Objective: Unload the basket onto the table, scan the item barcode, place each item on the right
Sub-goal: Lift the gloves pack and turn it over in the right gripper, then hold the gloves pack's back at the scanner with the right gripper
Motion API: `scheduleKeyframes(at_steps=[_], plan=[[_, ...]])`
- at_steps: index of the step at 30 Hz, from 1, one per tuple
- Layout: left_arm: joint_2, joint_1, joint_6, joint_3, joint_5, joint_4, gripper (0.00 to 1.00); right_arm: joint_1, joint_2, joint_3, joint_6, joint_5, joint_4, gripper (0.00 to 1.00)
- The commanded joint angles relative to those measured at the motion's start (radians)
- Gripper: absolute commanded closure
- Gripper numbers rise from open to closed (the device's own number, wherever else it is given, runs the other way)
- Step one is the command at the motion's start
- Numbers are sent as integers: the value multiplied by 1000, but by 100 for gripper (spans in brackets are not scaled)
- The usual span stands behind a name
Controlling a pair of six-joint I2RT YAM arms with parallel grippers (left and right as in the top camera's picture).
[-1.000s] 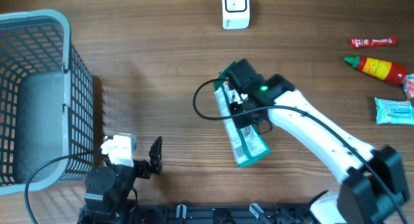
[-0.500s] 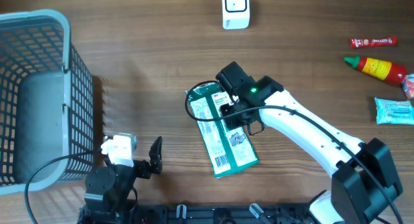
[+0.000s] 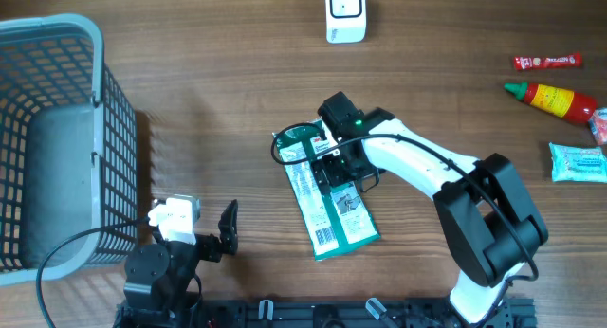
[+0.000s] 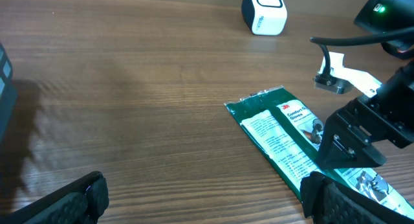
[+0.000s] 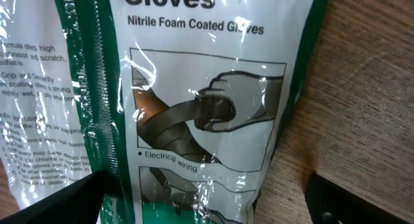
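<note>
R gripper (image 3: 337, 169) spread over glossy flat pkt (image 3: 339, 224).

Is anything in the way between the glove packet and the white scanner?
Nothing that I can see. Only bare table lies between the glove packet and the white scanner at the far edge.

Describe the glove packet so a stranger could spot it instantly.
From the grey basket on the left, look right across the table to its middle. The glove packet lies flat there: long, green-edged, white panels, bigger than the sauce bottle at right.
</note>
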Motion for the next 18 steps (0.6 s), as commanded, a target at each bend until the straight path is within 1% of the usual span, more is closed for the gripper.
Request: scheduleKeyframes(at_steps=[1, 3, 5, 6, 7, 9, 10, 11, 12, 15, 18], plan=[[-6, -2, 19, -1, 15, 5, 0, 1, 112, -32, -8, -117, -56, 0], [-6, -2, 19, -1, 15, 5, 0, 14, 126, -39, -4, -90, -89, 0], [-6, -2, 19, -1, 15, 5, 0, 23, 139, -55, 29, -61, -91, 0], [-6, -2, 19, -1, 15, 5, 0, 29, 154, -66, 43, -62, -92, 7], [-6, -2, 19, -1, 15, 5, 0, 33, 169, -74, 47, -62, -92, 20], [-6, -2, 19, -1, 15, 5, 0, 42, 206, -86, 45, -97, -91, 48], [-6, -2, 19, -1, 15, 5, 0, 48, 228, -85, 42, -135, -86, 67], [-6, -2, 19, -1, 15, 5, 0, 50, 240, -85, 43, -162, -71, 92], [-6, -2, 19, -1, 15, 5, 0, 50, 247, -85, 47, -182, -55, 96], [-6, -2, 19, -1, 15, 5, 0, 39, 239, -62, 70, -168, -33, 96], [-6, -2, 19, -1, 15, 5, 0, -3, 169, 27, 99, -132, -107, 95]])
